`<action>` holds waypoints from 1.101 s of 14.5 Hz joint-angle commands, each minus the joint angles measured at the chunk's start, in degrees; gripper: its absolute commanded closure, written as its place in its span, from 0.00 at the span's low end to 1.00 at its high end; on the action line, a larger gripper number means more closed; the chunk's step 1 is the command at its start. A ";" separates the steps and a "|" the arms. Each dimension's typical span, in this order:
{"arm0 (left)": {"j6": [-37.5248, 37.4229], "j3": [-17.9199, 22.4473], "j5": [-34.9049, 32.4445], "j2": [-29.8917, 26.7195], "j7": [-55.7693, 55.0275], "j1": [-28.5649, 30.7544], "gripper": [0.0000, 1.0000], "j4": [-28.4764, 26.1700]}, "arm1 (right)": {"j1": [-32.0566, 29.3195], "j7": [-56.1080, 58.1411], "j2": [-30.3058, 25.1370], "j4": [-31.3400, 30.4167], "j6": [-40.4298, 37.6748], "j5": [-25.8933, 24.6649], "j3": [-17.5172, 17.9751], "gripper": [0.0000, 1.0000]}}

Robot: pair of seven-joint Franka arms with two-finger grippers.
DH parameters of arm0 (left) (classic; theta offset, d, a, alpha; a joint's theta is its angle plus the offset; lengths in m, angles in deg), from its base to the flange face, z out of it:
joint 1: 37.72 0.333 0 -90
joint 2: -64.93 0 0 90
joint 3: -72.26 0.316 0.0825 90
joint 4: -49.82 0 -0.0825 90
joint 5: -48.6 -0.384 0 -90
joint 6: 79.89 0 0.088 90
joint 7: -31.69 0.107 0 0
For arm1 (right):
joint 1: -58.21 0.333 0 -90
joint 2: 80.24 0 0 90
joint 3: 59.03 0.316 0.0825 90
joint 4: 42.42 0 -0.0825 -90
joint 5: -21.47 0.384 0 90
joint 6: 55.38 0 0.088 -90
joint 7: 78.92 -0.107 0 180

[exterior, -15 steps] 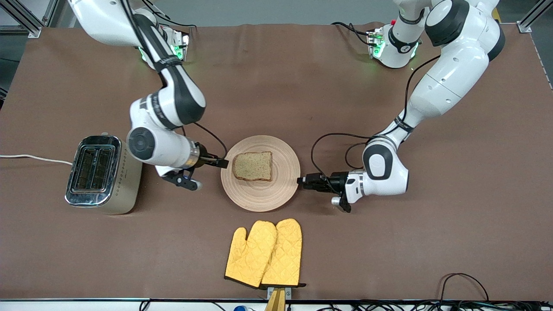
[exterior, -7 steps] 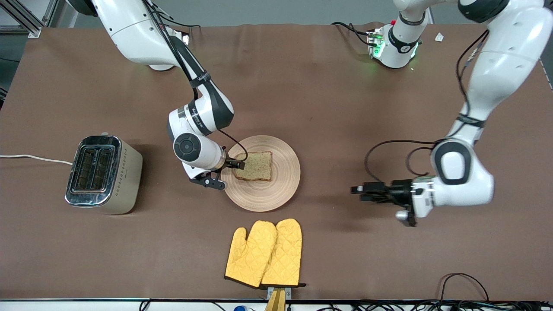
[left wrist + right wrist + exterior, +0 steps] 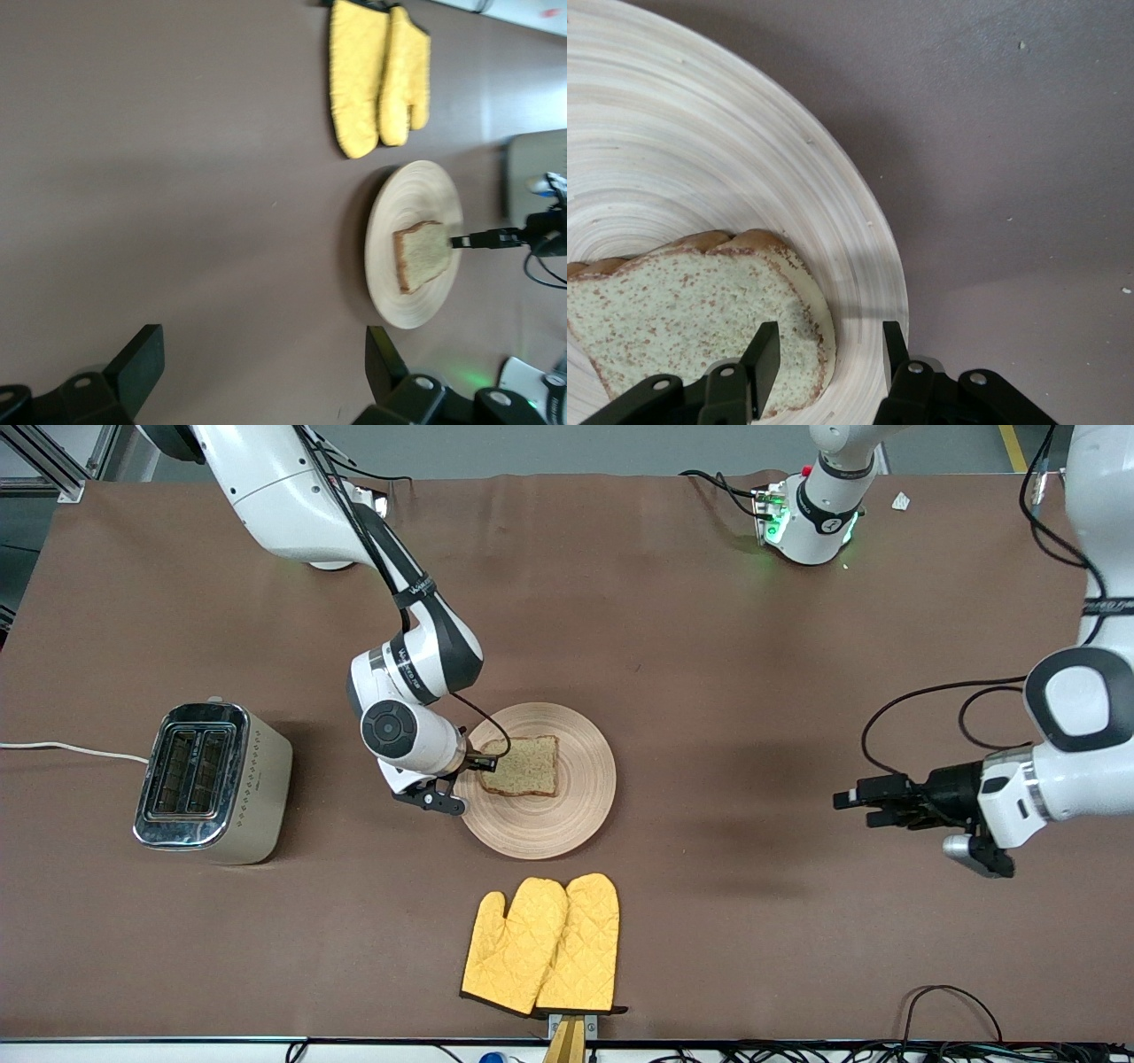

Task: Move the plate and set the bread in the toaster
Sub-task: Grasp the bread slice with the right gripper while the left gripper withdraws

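Observation:
The pale wooden plate lies mid-table with the slice of bread on it. My right gripper reaches low over the plate's rim on the toaster's side. Its fingers stand open astride the bread's crust edge: one fingertip over the bread, the other over bare plate. The cream toaster stands toward the right arm's end, slots up. My left gripper hangs open over bare table toward the left arm's end, nothing between its fingers, and the plate is well away from it.
A pair of yellow oven mitts lies nearer the front camera than the plate. The toaster's white cord runs off the table's edge at the right arm's end. Brown cloth covers the whole table.
The left gripper let go of the plate's rim, opened and drew away toward its end of the table. The right gripper slid in onto the plate to the bread's edge, its fingers narrowing.

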 commanded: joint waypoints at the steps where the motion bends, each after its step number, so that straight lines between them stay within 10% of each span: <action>1: -2.27 -0.12 -5.90 -6.47 -9.56 -0.53 0.00 -1.41 | 0.90 -1.25 1.31 0.63 0.37 0.06 -0.30 0.46; 16: -26.53 -7.07 -31.54 -20.28 -29.01 -0.62 0.00 6.06 | 2.74 -0.29 3.07 1.24 2.30 -0.29 -0.21 0.75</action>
